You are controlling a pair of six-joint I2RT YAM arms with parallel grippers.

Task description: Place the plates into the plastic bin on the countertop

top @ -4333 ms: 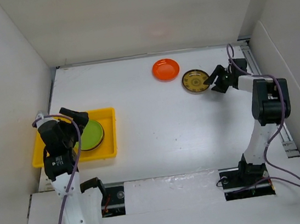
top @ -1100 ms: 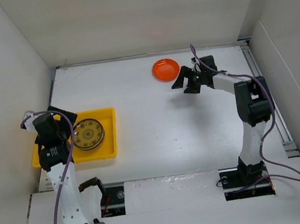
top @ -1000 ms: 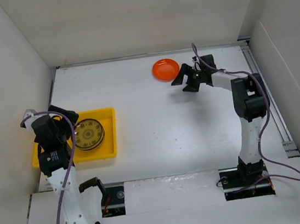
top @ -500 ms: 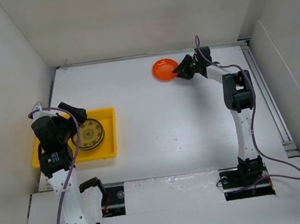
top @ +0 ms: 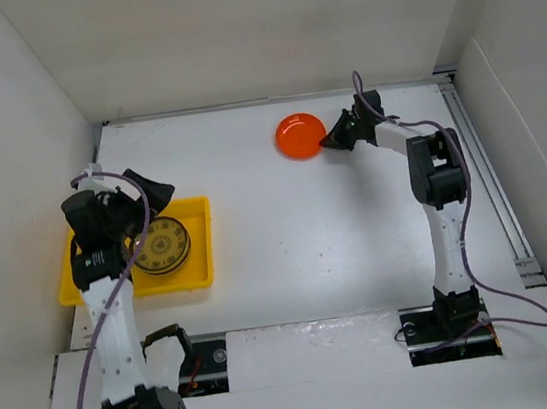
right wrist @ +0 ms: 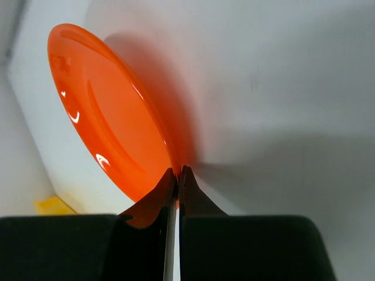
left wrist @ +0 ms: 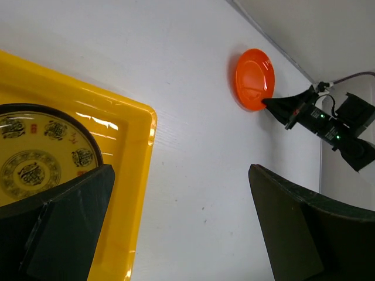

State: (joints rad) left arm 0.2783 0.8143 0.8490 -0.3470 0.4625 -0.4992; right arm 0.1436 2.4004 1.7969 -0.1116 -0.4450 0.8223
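While my left gripper [left wrist: 179, 175] hangs with fingers spread wide over the yellow bin [top: 188, 279], where a gold-patterned plate [top: 161, 245] lies, my right gripper [right wrist: 177, 172] pinches the orange plate [top: 300, 136] by its rim, far across the countertop [top: 287, 233].

No word, number or brand can be read anywhere. The nearest thing to writing is on the gold plate [left wrist: 35, 167] lying in the bin [left wrist: 142, 193] — round medallions of ornament and two small red marks [left wrist: 33, 127] near its rim. In the left wrist view these look like stylized characters, but no word can be made out. In the top view the same plate shows only a ring of dark dots around a central disc — nothing legible.
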